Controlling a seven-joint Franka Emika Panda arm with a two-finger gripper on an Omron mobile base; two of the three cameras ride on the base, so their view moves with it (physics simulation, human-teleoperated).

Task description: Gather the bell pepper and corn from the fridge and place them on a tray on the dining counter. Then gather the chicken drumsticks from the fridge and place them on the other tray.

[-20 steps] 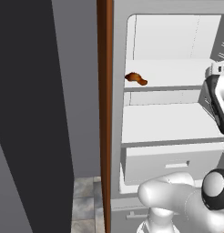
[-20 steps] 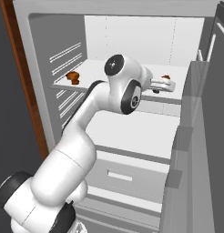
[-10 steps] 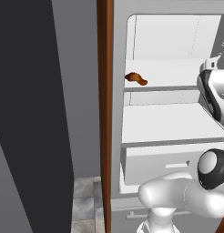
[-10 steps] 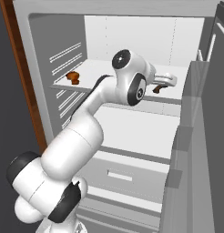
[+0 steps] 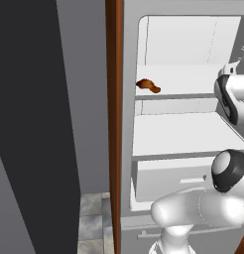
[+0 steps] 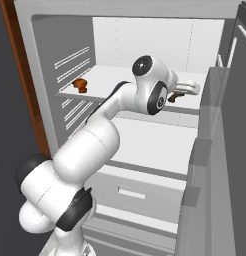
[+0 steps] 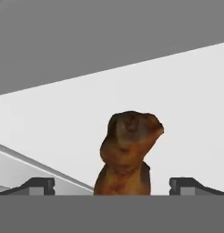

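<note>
The fridge (image 6: 145, 145) stands open with white shelves. One chicken drumstick (image 5: 148, 86) (image 6: 80, 85) lies at the left end of the upper shelf. A second drumstick (image 6: 171, 98) (image 7: 127, 150) lies at the right end of that shelf. My arm reaches onto the upper shelf toward this second drumstick. In the hand view my gripper (image 7: 112, 184) is open, its two fingertips (image 7: 38, 184) standing wide on either side of the drumstick's narrow end, apart from it. The bell pepper, corn, trays and dining counter are out of view.
A reddish-brown wood panel edge (image 5: 114, 124) runs down the fridge's left side. The grey fridge door (image 6: 220, 175) stands open close on the right. Below the upper shelf are a bare white shelf (image 5: 183, 134) and a drawer (image 6: 135, 192).
My arm has swung further right and deeper onto the upper shelf, toward the right drumstick. The jaws have stayed open. Both drumsticks lie where they were.
</note>
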